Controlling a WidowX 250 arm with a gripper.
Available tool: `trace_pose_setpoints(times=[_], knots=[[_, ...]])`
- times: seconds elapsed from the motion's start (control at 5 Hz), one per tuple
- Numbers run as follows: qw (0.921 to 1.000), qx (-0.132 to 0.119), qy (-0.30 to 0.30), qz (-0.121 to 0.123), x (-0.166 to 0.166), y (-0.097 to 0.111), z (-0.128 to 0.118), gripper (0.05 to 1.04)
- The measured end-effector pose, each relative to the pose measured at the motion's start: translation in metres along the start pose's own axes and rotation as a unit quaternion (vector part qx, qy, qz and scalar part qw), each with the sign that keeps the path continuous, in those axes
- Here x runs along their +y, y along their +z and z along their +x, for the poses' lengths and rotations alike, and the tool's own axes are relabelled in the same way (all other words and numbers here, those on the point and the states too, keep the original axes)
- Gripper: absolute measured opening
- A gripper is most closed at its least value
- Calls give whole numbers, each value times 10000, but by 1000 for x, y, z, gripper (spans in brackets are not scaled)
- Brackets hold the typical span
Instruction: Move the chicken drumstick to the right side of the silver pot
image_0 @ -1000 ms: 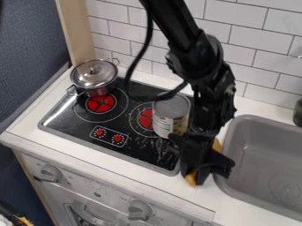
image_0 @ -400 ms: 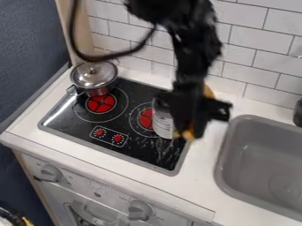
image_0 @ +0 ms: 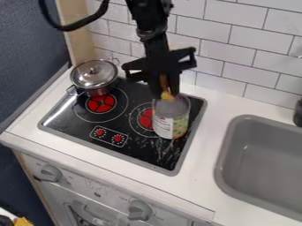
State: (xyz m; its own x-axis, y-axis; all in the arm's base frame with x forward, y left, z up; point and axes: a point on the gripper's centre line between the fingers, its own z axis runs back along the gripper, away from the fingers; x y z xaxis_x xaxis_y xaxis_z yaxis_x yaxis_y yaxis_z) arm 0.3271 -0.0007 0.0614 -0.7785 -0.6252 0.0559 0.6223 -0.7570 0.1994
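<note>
Gripper (image_0: 166,91) holds drumstick (image_0: 167,96) near can (image_0: 175,107), its label's (image_0: 167,128) print too small.

The can (image_0: 180,109) bears a printed label (image_0: 164,126); none legible.

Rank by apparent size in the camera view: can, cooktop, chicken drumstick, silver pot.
1. Cooktop, by far the largest
2. Silver pot and can: too close to rank; pot wider, can taller
3. Chicken drumstick, smallest by its visible part; the gripper hides some of it
</note>
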Motion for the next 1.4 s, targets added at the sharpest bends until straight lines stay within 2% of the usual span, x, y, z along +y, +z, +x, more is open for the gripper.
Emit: trace_pose_setpoints(times=[0.2, 0.4, 0.6, 0.8, 1.0, 1.2, 1.4], knots=[[9935, 208, 1118, -48, 1, -6, -21, 294], [9797, 277, 1982, -139, 20, -22, -39, 294], [9637, 324, 2651, -35, 38, -37, -43, 294], [9466, 269, 3214, -4, 46, -45, -52, 294], [9332, 286, 3582, 30, 47, -52, -60, 294], [9184, 399, 3936, 74, 37, -53, -80, 294], [9022, 344, 4299, 2, 20, -60, -93, 294]])
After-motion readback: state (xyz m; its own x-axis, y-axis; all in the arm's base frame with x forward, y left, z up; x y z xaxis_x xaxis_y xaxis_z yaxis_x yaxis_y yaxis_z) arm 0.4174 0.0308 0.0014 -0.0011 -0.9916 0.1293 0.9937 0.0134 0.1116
